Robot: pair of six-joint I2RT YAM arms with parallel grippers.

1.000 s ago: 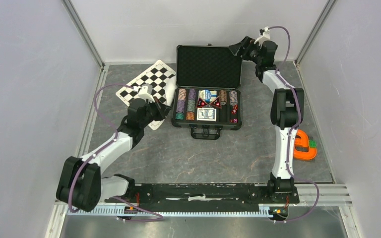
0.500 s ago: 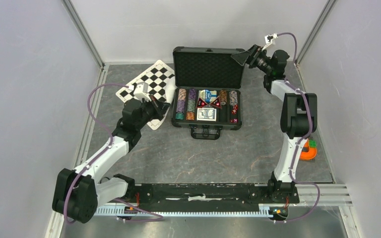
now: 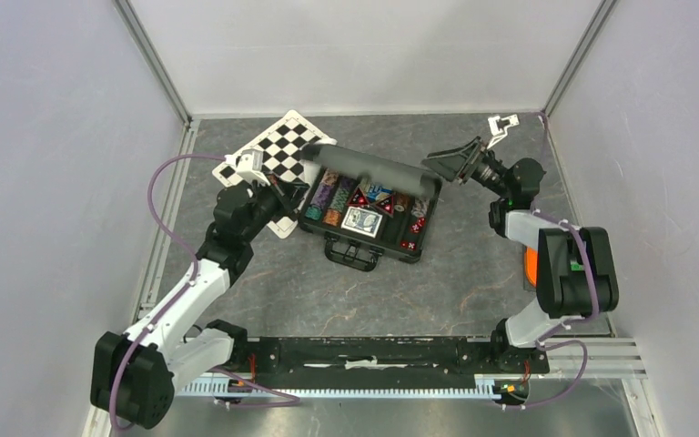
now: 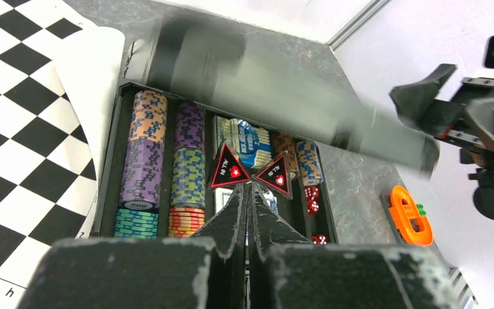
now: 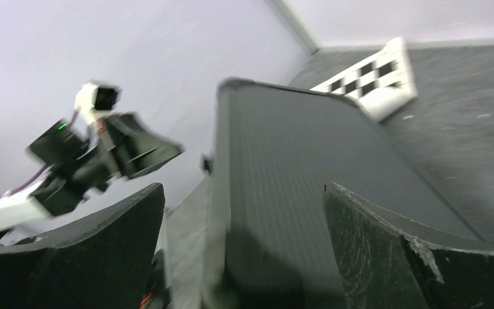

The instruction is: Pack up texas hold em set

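Note:
The black case [image 3: 357, 253] lies turned askew at the table's middle. Its lid [image 3: 373, 169] is tilted far down over the tray and blurred. Inside show striped chip rows [image 4: 143, 161], a blue card deck [image 4: 247, 138], two triangular "ALL IN" buttons [image 4: 230, 172] and red dice [image 4: 311, 199]. My left gripper [image 3: 293, 193] is shut and empty at the case's left end; in the left wrist view [image 4: 249, 188] it points over the tray. My right gripper [image 3: 443, 164] is open at the lid's right end, with the lid's ribbed outside [image 5: 283, 167] between its fingers [image 5: 366, 232].
A black-and-white checkered board [image 3: 278, 150] lies behind the left gripper, partly under the case's left side. An orange object [image 4: 410, 215] lies right of the case, mostly hidden behind the right arm in the top view. Walls enclose the back and both sides.
The lid has swung from upright to far down over the tray. The right gripper has followed it forward. The case has turned and slid; its left end has moved closer to the left gripper.

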